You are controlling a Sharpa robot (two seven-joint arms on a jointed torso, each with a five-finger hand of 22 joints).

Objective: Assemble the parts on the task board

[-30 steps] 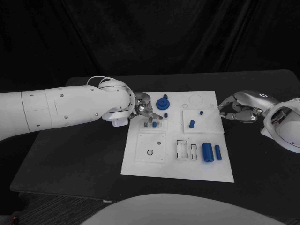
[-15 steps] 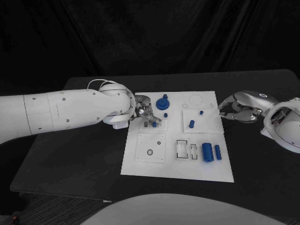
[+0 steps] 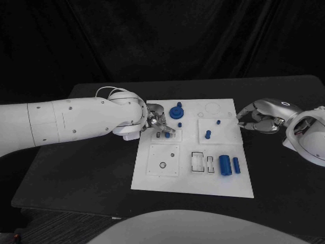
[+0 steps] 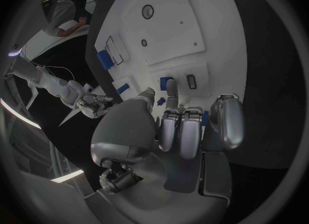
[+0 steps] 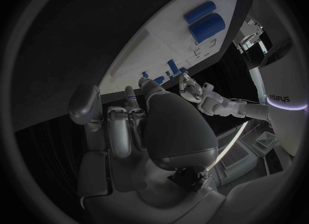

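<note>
My left hand (image 3: pixel 157 122) crowds the board's (image 3: pixel 195 185) far left corner, fingertips down among a small peg (image 3: pixel 167 135) and the blue knob (image 3: pixel 177 112) just beside it — tight there. My right hand (image 3: pixel 259 119) hangs off the board's right edge over bare table (image 3: pixel 82 168), fingers curled in. Between my hands two short pegs (image 3: pixel 207 134) stand upright. On the near right, two cylinders (image 3: pixel 225 164) lie side by side. The near left panel (image 3: pixel 163 160) lies flat and low — easy passage over it.

- Flat white rectangular task board (image 3: pixel 179 180) lies mid-table.
- Small blue plastic parts on it: a knobbed round piece (image 3: pixel 177 111) at the far edge, two cylinders (image 3: pixel 229 164) lying side by side at the near right.
</note>
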